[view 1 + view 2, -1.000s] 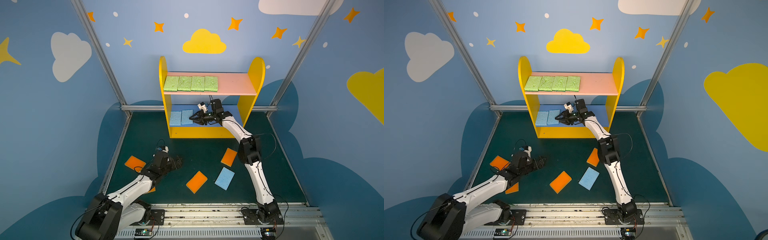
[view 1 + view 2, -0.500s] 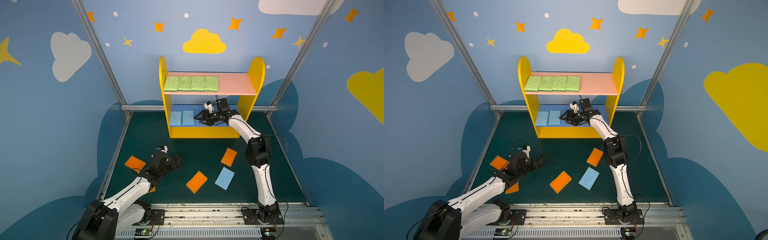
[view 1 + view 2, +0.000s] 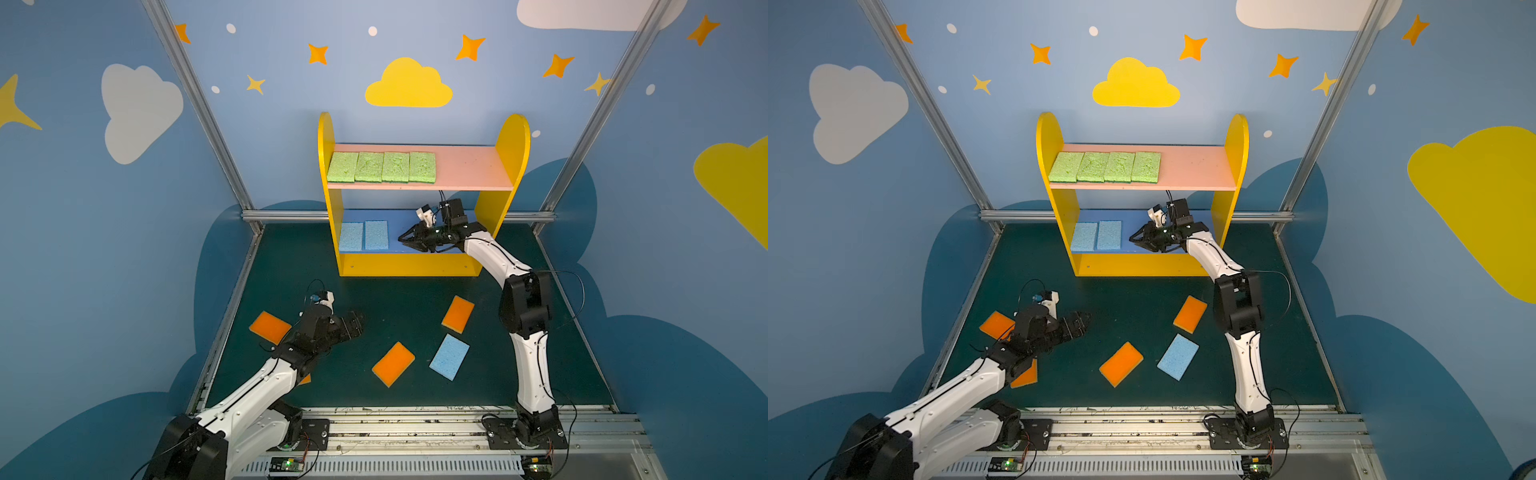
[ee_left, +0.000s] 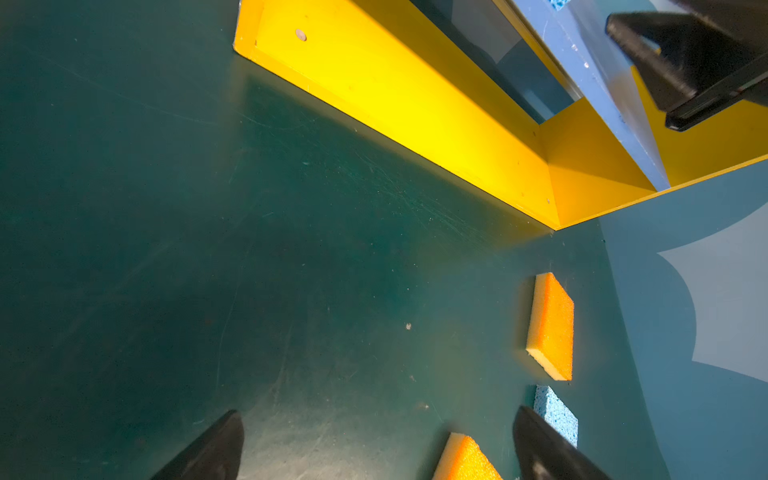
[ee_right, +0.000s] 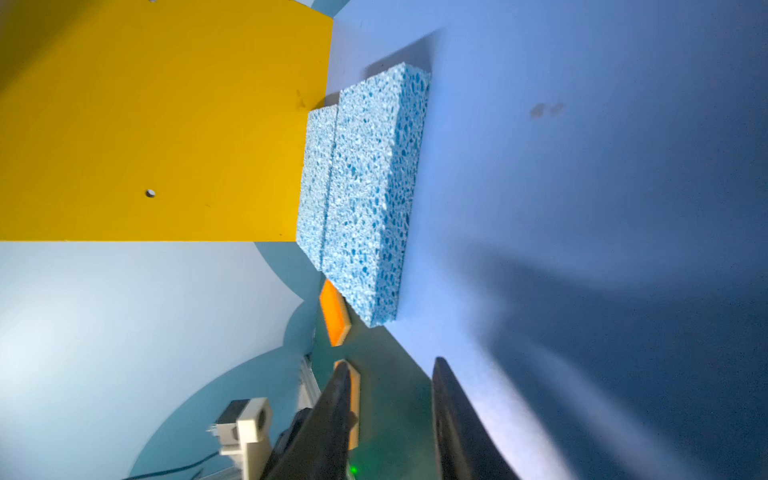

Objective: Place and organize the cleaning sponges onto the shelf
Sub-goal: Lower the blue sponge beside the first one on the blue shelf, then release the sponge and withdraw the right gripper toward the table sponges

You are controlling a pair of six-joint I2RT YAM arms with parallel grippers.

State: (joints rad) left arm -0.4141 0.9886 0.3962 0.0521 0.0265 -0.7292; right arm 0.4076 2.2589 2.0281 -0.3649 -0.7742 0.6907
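Note:
The shelf (image 3: 419, 266) (image 3: 1142, 266) stands at the back. Several green sponges (image 3: 382, 167) (image 3: 1105, 167) lie in a row on its pink board. Two blue sponges (image 3: 363, 235) (image 3: 1096, 235) (image 5: 365, 187) lie side by side at the left of its blue board. My right gripper (image 3: 402, 240) (image 3: 1133, 240) (image 5: 390, 365) hovers inside that tier, to their right and apart from them, its jaws narrowly open and empty. My left gripper (image 3: 359, 322) (image 3: 1086, 320) (image 4: 378, 415) hangs wide open over the green floor, holding nothing.
Loose on the floor lie orange sponges (image 3: 270, 327) (image 3: 458, 313) (image 3: 393, 363) and a blue one (image 3: 449, 357). Another orange sponge (image 3: 1025, 374) is partly under my left arm. The right half of the pink board (image 3: 469, 168) is bare. Blue walls enclose the floor.
My right gripper has drawn back to the right from the two blue sponges, which stay on the blue board. The left arm has barely shifted.

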